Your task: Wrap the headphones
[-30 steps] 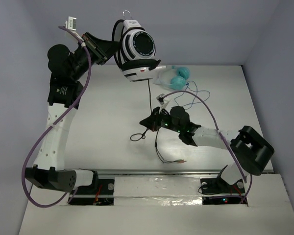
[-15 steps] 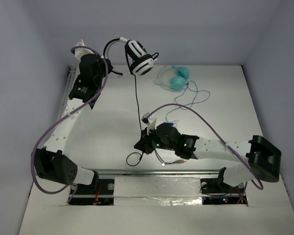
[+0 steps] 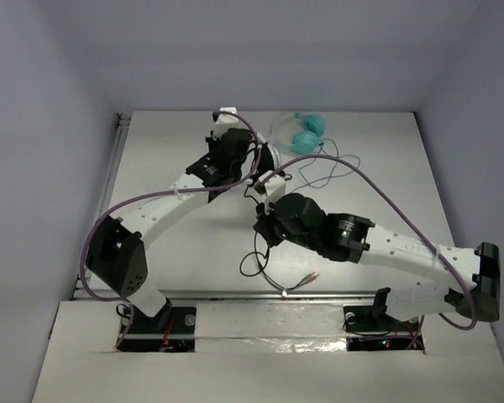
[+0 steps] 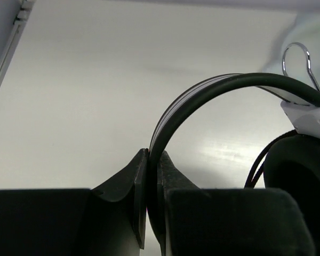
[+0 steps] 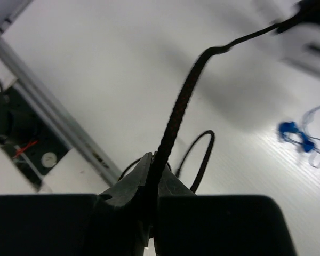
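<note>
In the left wrist view my left gripper (image 4: 152,160) is shut on the black headband (image 4: 224,85) of the headphones. A dark earcup (image 4: 301,170) and its white yoke (image 4: 309,114) hang at the right. From above, the left wrist (image 3: 227,155) covers most of the headphones at the table's middle back. My right gripper (image 5: 153,160) is shut on the thin black cable (image 5: 176,117), which runs slack up toward the headphones. In the top view the right gripper (image 3: 265,222) is just in front of the left wrist. Slack cable loops (image 3: 254,264) on the table below it.
Small teal headphones (image 3: 307,134) lie at the back, and their blue cord (image 3: 336,168) trails over the table to the right of my grippers. Loose wire ends (image 3: 307,281) lie by the metal rail (image 3: 235,294) at the near edge. Grey walls enclose the table.
The left arm has swung the headphones down from high at the back left to low over the table's middle. The right gripper, still on the cable, has risen a little.
</note>
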### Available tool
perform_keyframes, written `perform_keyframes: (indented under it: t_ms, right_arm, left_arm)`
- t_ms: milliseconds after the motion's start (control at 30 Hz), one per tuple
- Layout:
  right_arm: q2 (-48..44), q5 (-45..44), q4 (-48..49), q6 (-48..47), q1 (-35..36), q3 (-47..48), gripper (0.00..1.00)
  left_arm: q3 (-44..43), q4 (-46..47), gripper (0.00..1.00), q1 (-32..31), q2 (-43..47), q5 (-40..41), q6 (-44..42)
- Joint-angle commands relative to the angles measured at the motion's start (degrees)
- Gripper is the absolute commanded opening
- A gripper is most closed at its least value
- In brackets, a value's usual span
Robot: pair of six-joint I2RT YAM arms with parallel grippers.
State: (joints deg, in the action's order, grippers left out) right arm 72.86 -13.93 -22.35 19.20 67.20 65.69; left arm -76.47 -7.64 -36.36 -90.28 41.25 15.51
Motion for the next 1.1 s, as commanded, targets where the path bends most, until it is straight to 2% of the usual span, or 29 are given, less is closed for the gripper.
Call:
perform_keyframes:
  t_ms: [0, 300, 333, 600, 633, 700, 833, 1067]
  right_arm:
    - [-1.2, -12.2, -7.3, -4.3, -0.7, 3.6, 0.0]
    - [-2.0, -17.7, -7.8, -8.0, -8.1, 5.8, 0.0]
    - [-1.9, -17.6, -7.2, -8.0, -8.9, 5.7, 0.0]
    - [-0.1, -21.7, -5.0, -9.5, -14.1, 5.6, 0.0]
    - [0.2, -21.8, -4.5, -9.4, -14.7, 5.5, 0.0]
    - [1.1, -22.4, -2.9, -9.0, -15.3, 4.9, 0.0]
    - [2.2, -20.4, 0.6, -8.0, -16.7, 3.4, 0.0]
    - [-0.7, -10.3, 7.4, -4.9, -19.2, -0.5, 0.01]
  left_arm:
    - [3.6, 0.6, 0.0, -1.3, 5.2, 4.6, -2.2]
    - [13.4, -5.4, 0.0, -5.8, 11.5, -2.3, -5.6]
    - [14.1, -5.7, 0.0, -5.8, 12.1, -7.0, -7.3]
    - [15.9, -8.2, 0.0, -5.8, 17.8, -21.9, -9.8]
    - [16.0, -7.7, 0.0, -5.8, 18.5, -26.3, -10.1]
    - [14.9, -8.0, 0.0, -4.3, 19.7, -29.2, -8.9]
    - [12.8, -7.6, 0.0, 0.1, 22.2, -42.4, -8.6]
    - [11.3, -6.5, 0.0, 10.9, 24.7, -61.4, -6.6]
